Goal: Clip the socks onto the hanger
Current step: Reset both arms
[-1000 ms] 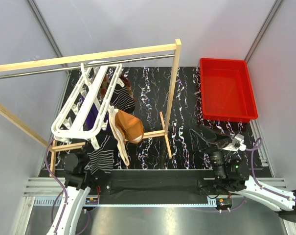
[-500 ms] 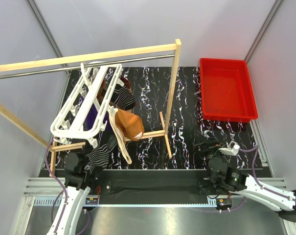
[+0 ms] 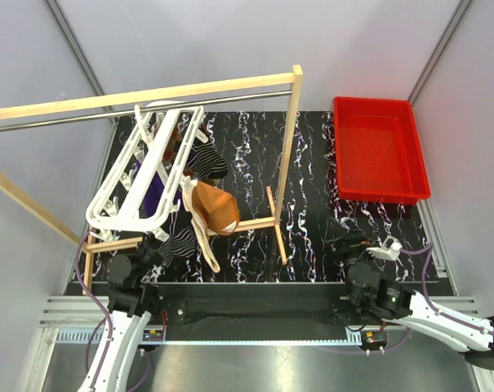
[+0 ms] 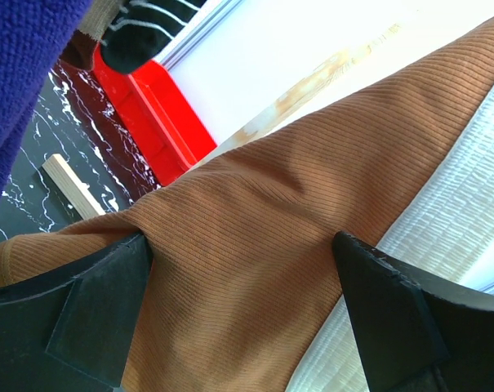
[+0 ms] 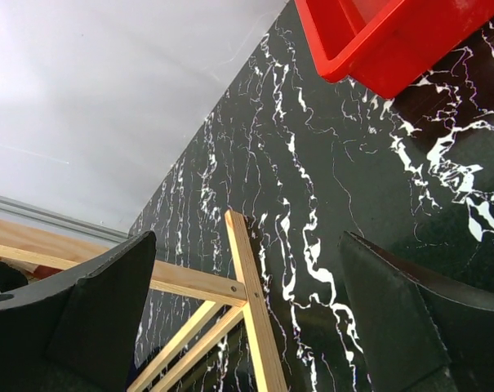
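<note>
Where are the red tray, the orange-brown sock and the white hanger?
red tray (image 3: 379,151), top external view, bare inside floor.
orange-brown sock (image 4: 255,245), left wrist view, ribbed middle.
white hanger (image 3: 120,219), top external view, near end rail.

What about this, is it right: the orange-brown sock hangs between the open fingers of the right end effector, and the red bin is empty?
Wrong arm. The left wrist view shows the orange-brown sock between the open fingers of the left end effector; the right end effector frames table, part of the wooden stand and a corner of the red bin. The red bin is empty.
</note>
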Motion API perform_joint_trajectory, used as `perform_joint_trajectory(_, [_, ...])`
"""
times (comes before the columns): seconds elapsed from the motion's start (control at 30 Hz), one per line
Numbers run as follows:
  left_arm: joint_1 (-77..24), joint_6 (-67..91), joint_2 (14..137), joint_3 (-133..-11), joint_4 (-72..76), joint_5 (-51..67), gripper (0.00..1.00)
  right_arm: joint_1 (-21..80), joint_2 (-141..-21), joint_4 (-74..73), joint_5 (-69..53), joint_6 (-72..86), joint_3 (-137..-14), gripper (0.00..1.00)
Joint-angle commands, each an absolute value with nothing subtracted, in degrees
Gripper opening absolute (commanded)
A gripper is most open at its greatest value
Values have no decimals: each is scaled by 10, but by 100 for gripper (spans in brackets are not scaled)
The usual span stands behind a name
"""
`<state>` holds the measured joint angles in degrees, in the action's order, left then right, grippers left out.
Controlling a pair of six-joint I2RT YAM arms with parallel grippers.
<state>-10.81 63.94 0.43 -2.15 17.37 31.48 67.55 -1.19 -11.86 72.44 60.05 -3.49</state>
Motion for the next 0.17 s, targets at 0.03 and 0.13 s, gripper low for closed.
perform_joint_trajectory(0.03, [-110,621,-72,92,200,308,96,680,-32,-141,738,627,-18,100])
perform_joint_trajectory(0.13, [-110,620,-68,92,200,308,96,680,-59,-186,747,681,-35,100])
